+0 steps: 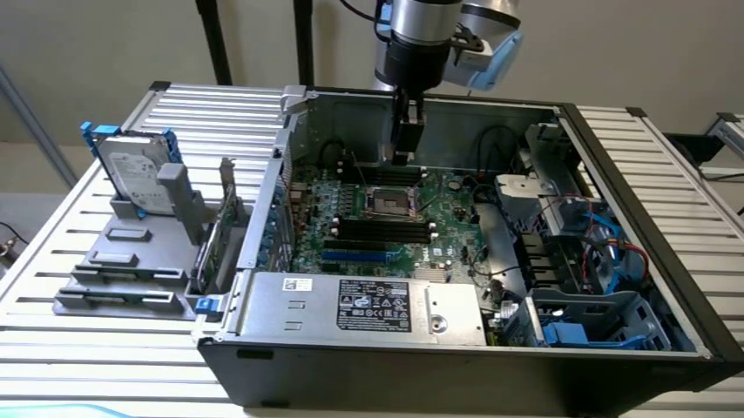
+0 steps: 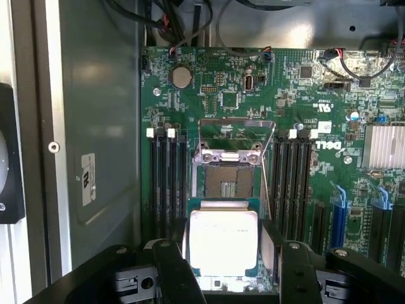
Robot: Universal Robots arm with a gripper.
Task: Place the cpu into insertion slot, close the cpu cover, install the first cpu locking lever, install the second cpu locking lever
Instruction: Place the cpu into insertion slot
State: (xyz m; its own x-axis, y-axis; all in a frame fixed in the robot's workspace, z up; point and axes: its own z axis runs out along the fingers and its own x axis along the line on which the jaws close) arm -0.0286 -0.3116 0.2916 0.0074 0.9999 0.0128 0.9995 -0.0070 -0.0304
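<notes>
Right now the black two-fingered pincer (image 2: 224,269) is squeezing the small flat square cpu with the pale silver top (image 2: 223,244) between its fingers, nearly closed around it and holding it flat over the green circuit board (image 2: 209,82). The small square dark insertion slot with the thin metal rim (image 2: 229,182) is lying bare, not under the cpu but just past one edge of it, between the rows of long black memory slots (image 2: 166,177). The square silver metal cpu cover (image 2: 229,154) is standing flipped up beyond the slot. The grey robot arm (image 1: 416,35) is reaching down into the open black computer case (image 1: 465,374) on the slatted metal desk (image 1: 674,174).
</notes>
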